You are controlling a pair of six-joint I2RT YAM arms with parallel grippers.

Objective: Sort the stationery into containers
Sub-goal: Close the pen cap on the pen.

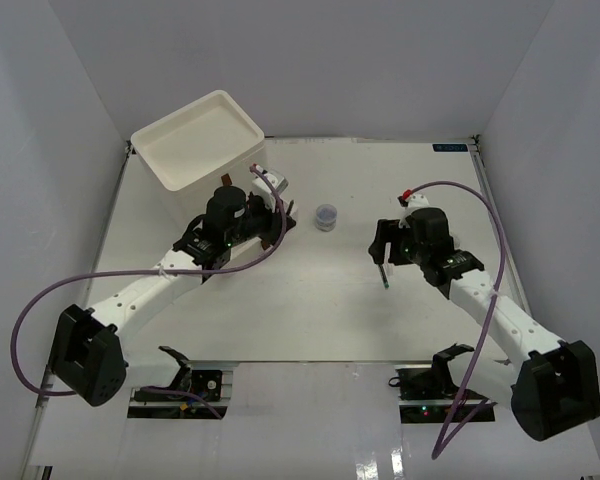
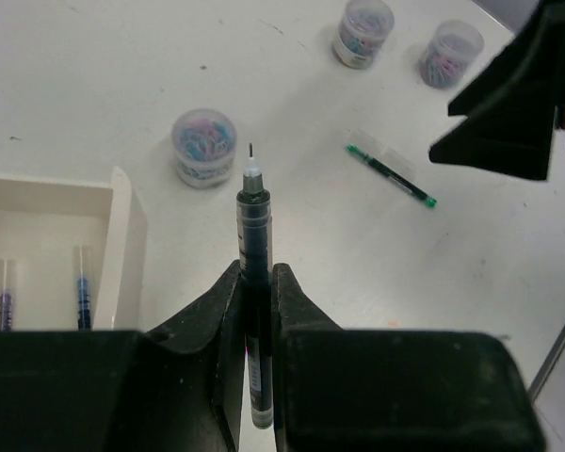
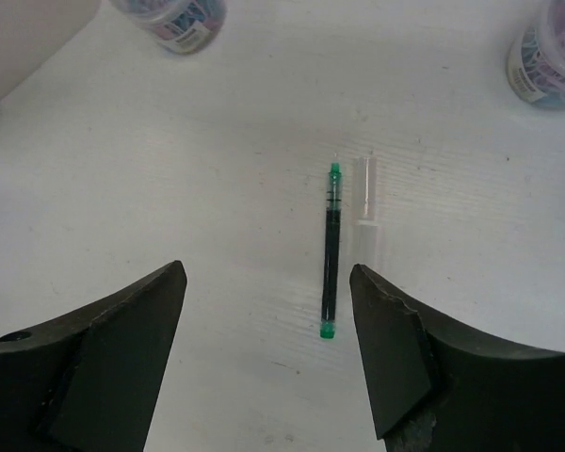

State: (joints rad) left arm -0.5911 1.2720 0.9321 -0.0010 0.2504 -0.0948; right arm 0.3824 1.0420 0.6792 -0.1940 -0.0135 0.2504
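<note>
My left gripper (image 2: 254, 268) is shut on a black fine-tip pen (image 2: 254, 221) that points forward over the table; from above this gripper (image 1: 273, 226) is just right of the white drawer unit (image 1: 195, 140). An open drawer (image 2: 47, 202) at the left holds two pens (image 2: 80, 292). My right gripper (image 3: 266, 282) is open above a green pen (image 3: 330, 250) lying flat on the table, with nothing between its fingers. A clear cap (image 3: 364, 193) lies beside that pen. From above, the right gripper (image 1: 382, 245) hangs over the green pen (image 1: 384, 278).
Three small clear jars of coloured clips stand on the table: one near the drawer (image 2: 204, 146) and two farther off (image 2: 363, 31) (image 2: 449, 54). From above, one jar (image 1: 326, 216) sits between the arms. White walls enclose the table.
</note>
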